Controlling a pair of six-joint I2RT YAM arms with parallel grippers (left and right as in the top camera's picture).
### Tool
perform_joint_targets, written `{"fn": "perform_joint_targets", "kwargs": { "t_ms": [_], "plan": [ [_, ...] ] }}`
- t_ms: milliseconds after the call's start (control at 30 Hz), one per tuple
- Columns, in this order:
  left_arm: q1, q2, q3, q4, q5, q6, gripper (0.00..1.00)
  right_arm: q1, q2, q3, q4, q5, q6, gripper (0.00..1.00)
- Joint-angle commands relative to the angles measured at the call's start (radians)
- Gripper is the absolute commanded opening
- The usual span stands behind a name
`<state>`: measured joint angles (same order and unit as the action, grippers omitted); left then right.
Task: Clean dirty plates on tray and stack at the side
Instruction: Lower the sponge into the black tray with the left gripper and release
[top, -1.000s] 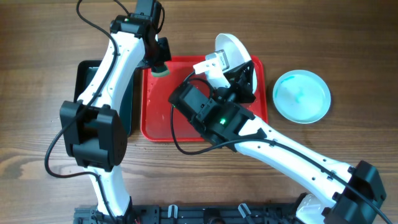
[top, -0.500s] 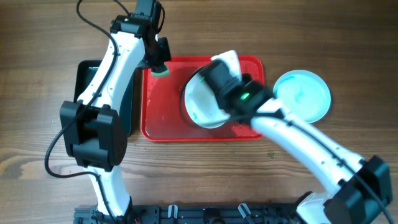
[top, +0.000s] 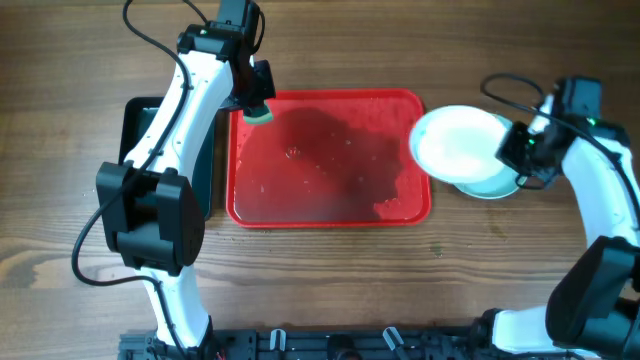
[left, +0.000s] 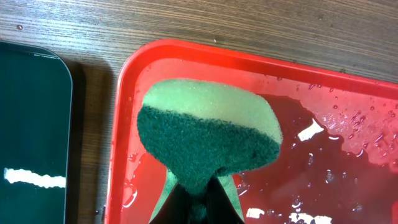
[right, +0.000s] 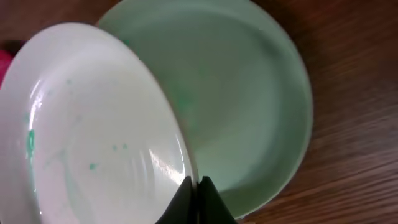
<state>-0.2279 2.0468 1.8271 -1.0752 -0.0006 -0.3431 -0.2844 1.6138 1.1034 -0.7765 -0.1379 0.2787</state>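
Overhead: wet red tray mid-frame; left hand at its upper-left corner, clamped on sponge. Right hand at frame right grips white plate over aqua plate, on counter just right of tray. Left wrist: sponge pinched over tray corner, black tray at left. Right wrist: hand closed on white plate's rim, plate tilted, faint teal specks; can't tell if the plates touch.

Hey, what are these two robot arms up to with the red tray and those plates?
The left tool grips a green sponge over a corner of the wet red tray, which has no plates on it. The right tool holds a whitish plate, faintly specked with green. The plate is tilted above a pale aqua plate lying on the table beside the tray, apparently ready to be stacked.
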Motion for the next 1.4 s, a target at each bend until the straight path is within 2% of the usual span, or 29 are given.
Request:
{"fn": "perform_joint_targets", "kwargs": {
  "t_ms": [0,133,267,300,333,367,433,500,600,700,800,933,1067,1100,1133,1200,1233,1333,1367],
  "plan": [
    [-0.004,0.001,0.003,0.000,0.011,-0.006,0.04,-0.078,-0.002,-0.071,0.059,-0.017,-0.014,0.04],
    [-0.004,0.001,0.003,0.000,0.011,-0.006,0.04,-0.113,-0.002,-0.136,0.132,0.012,-0.014,0.04],
    [-0.003,0.001,0.003,0.000,0.011,-0.006,0.04,-0.129,-0.002,-0.137,0.125,0.050,-0.007,0.05],
    [-0.003,0.001,0.003,0.000,0.011,-0.006,0.04,-0.134,-0.002,-0.137,0.125,0.051,-0.006,0.18],
    [-0.003,0.001,0.003,0.001,0.011,-0.006,0.04,-0.135,-0.002,-0.137,0.126,0.051,-0.006,0.26],
    [-0.003,0.001,0.004,0.001,0.011,-0.005,0.04,-0.135,-0.002,-0.133,0.126,0.051,-0.006,0.43],
    [0.000,0.000,0.009,-0.005,0.010,-0.005,0.04,-0.135,-0.004,-0.075,0.098,0.012,0.009,0.58],
    [0.018,-0.028,0.034,-0.055,-0.017,-0.002,0.04,-0.131,-0.026,0.011,0.050,-0.182,-0.041,0.67],
    [0.059,-0.107,0.040,-0.130,-0.087,0.027,0.04,-0.079,-0.063,0.074,0.016,-0.369,-0.152,0.67],
    [0.135,-0.141,0.039,-0.230,-0.087,0.233,0.04,0.047,-0.079,0.075,0.015,-0.367,-0.178,0.67],
    [0.226,-0.130,-0.016,-0.242,-0.088,0.262,0.04,0.192,-0.079,0.075,0.019,-0.296,-0.174,0.67],
    [0.323,-0.130,-0.173,-0.106,-0.087,0.262,0.04,0.308,-0.079,0.075,0.042,-0.240,-0.174,0.68],
    [0.346,-0.130,-0.359,0.116,-0.087,0.262,0.04,0.338,-0.079,0.075,0.039,-0.229,-0.171,0.69],
    [0.346,-0.130,-0.383,0.146,-0.087,0.262,0.17,0.338,-0.079,0.075,0.034,-0.228,-0.171,0.69],
    [0.346,-0.130,-0.395,0.160,-0.087,0.261,0.53,0.338,-0.079,0.075,0.026,-0.229,-0.171,0.69],
    [0.346,-0.130,-0.394,0.164,-0.087,0.261,0.84,0.338,-0.079,0.075,0.020,-0.228,-0.173,0.69],
    [0.346,-0.136,-0.386,0.163,-0.087,0.261,0.92,0.338,-0.079,0.075,0.021,-0.228,-0.172,0.69],
    [0.340,-0.182,-0.303,0.106,-0.085,0.257,0.96,0.338,-0.099,0.076,0.004,-0.229,-0.171,0.70],
    [0.333,-0.209,-0.268,0.079,-0.084,0.257,1.00,0.338,-0.117,0.084,-0.009,-0.228,-0.171,0.70]
  ]
}}
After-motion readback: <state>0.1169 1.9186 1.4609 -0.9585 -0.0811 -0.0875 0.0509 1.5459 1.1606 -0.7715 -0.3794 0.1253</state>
